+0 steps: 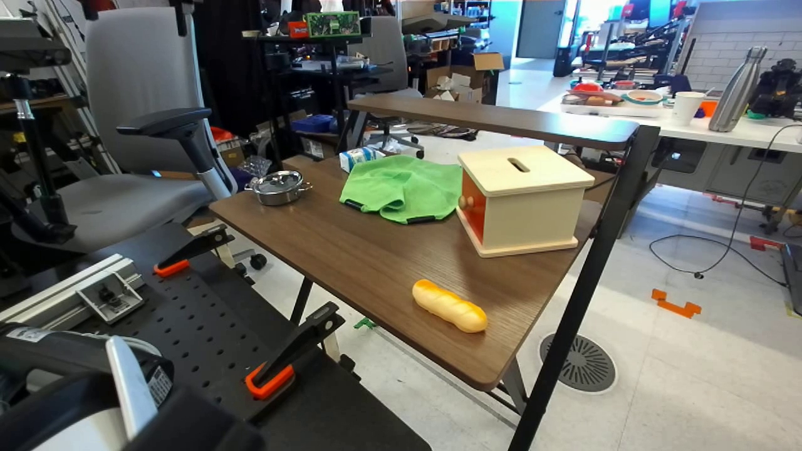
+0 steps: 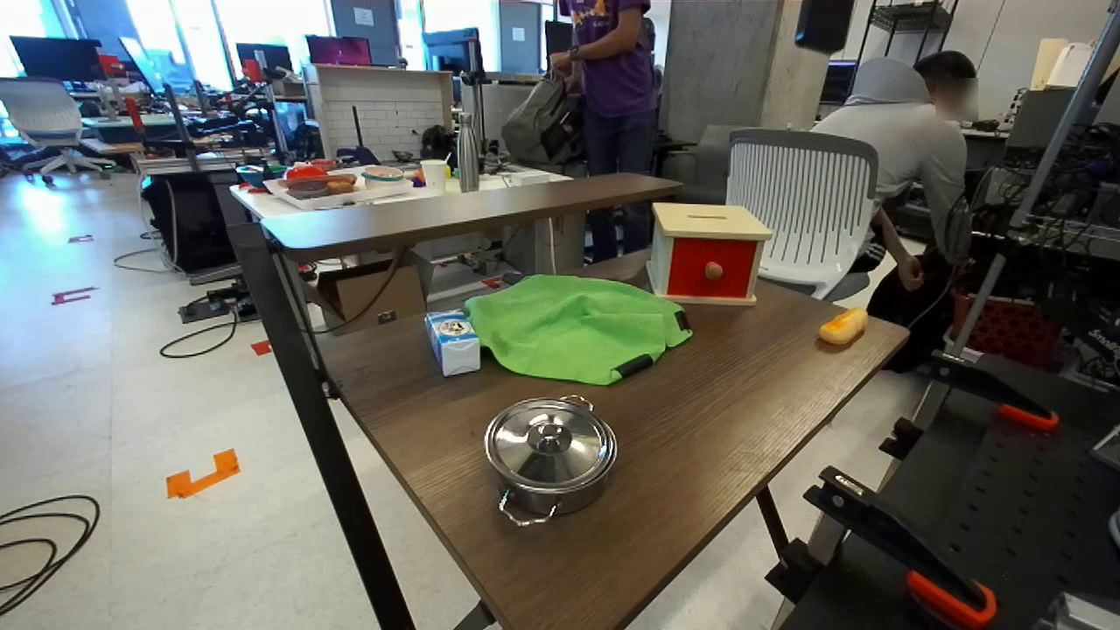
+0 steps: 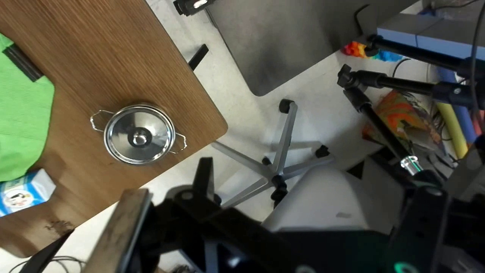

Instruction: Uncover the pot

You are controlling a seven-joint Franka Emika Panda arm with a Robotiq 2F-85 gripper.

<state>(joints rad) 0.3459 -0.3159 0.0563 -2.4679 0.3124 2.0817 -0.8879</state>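
Observation:
The small silver pot [image 1: 280, 197] stands upright near a table corner, also seen in an exterior view [image 2: 569, 500]. Its shiny lid [image 2: 549, 437] with a central knob sits on top, covering it, and shows in an exterior view [image 1: 277, 180] and the wrist view [image 3: 121, 138]. In the wrist view the pot lies left of my gripper [image 3: 307, 178]. The gripper's fingers are wide apart with nothing between them, above the floor and a grey chair off the table's side. In an exterior view the finger ends of the gripper [image 1: 136, 24] hang at the top edge, apart.
A green cloth [image 1: 407, 188] and a small milk carton [image 2: 455, 341] lie beyond the pot. A wooden box [image 1: 529, 213] and a bread roll [image 1: 448, 305] are farther along the table [image 2: 700, 437]. A raised shelf [image 2: 472, 210] runs along one side. Clamps [image 1: 269, 376] stick up nearby.

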